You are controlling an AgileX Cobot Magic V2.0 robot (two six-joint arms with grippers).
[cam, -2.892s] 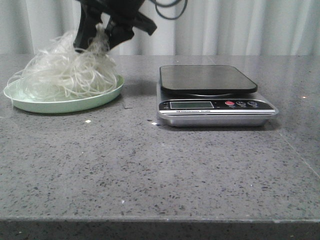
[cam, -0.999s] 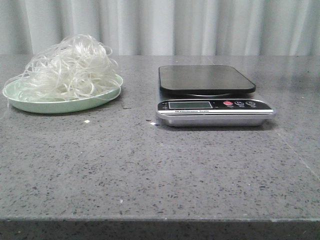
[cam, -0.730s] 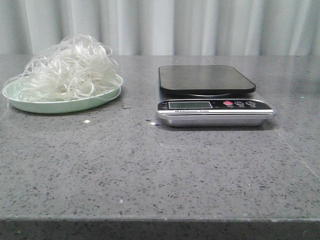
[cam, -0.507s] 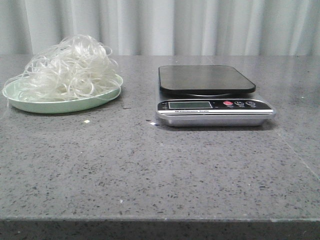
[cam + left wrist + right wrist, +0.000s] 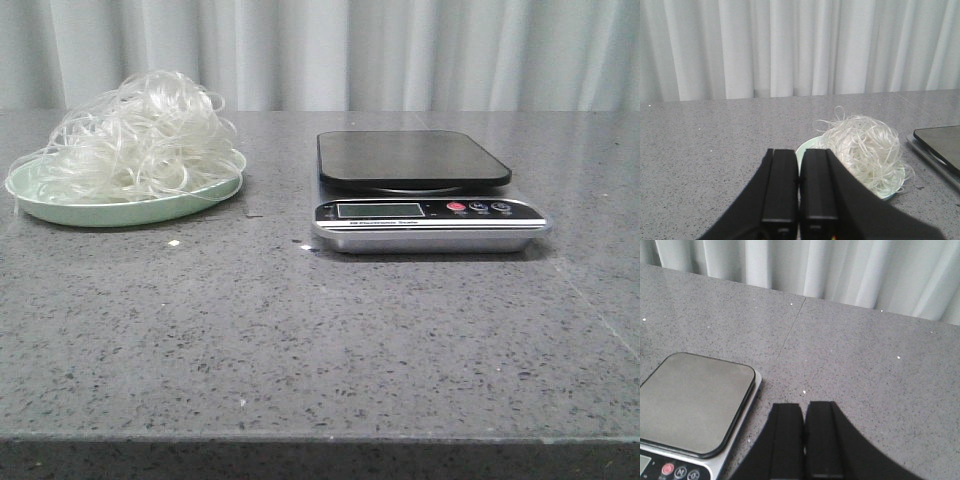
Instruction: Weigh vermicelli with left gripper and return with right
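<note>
The vermicelli (image 5: 135,135), a fluffy tangle of whitish strands, rests on the pale green plate (image 5: 120,212) at the left of the table. The left wrist view shows the same vermicelli (image 5: 865,147) on its plate (image 5: 802,150) just beyond my left gripper (image 5: 799,152), which is shut and holds nothing. A silver scale (image 5: 430,222) with a bare dark platform (image 5: 410,158) stands at centre right. My right gripper (image 5: 804,407) is shut and empty, above the table beside the scale (image 5: 695,400). Neither gripper appears in the front view.
White curtains (image 5: 320,50) hang behind the grey speckled table (image 5: 300,340). Small white crumbs (image 5: 175,242) lie in front of the plate. A seam (image 5: 790,332) runs across the tabletop past the scale.
About three seconds ago a gripper was over the vermicelli on the plate, in its strands. It has since left the front view. The vermicelli lies settled on the plate, unchanged over the last second.
</note>
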